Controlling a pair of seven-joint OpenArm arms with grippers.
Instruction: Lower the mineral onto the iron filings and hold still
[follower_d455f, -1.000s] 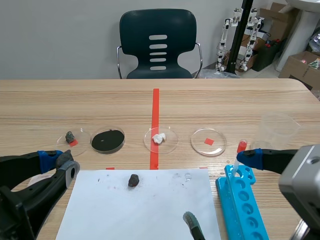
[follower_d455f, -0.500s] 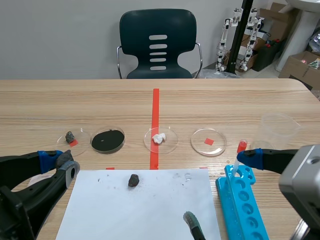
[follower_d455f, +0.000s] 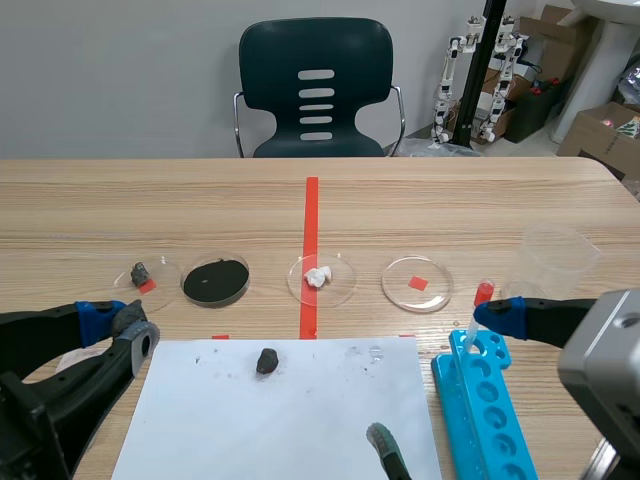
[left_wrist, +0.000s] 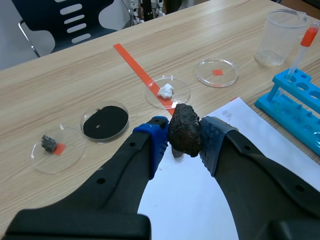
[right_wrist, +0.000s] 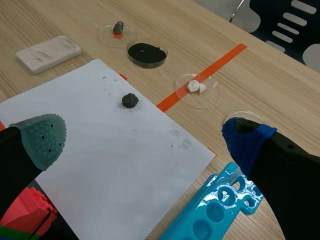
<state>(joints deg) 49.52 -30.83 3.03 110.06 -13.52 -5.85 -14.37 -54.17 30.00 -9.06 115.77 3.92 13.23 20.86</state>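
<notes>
Mineral (left_wrist: 184, 131), a dark rough lump, is sitting pinched between the two blue pads of my left gripper (left_wrist: 184, 145). Its fingers are standing a little apart and pressing on the lump from both sides. In the scene I am holding it at the near left, just off the left edge of the white paper sheet (follower_d455f: 300, 420).

The iron filings (follower_d455f: 215, 281) are lying as a flat black disc in a clear dish, farther off and to the right of that gripper. The mineral is hanging well apart from them and is not touching them.

A second, smaller dark lump (follower_d455f: 267, 360) is lying on the far part of the paper, nearer than the filings and to their right. A small grey stone (follower_d455f: 140, 271) is resting in the dish left of the filings. White lumps (follower_d455f: 318, 277) are sitting in the dish to their right, on the red tape line.

My right gripper (right_wrist: 145, 137) is gaping wide with nothing between its fingers, one pad grey-green and one blue. It is hovering at the near right, spanning the paper's right edge and the blue tube rack (right_wrist: 215, 210).
</notes>
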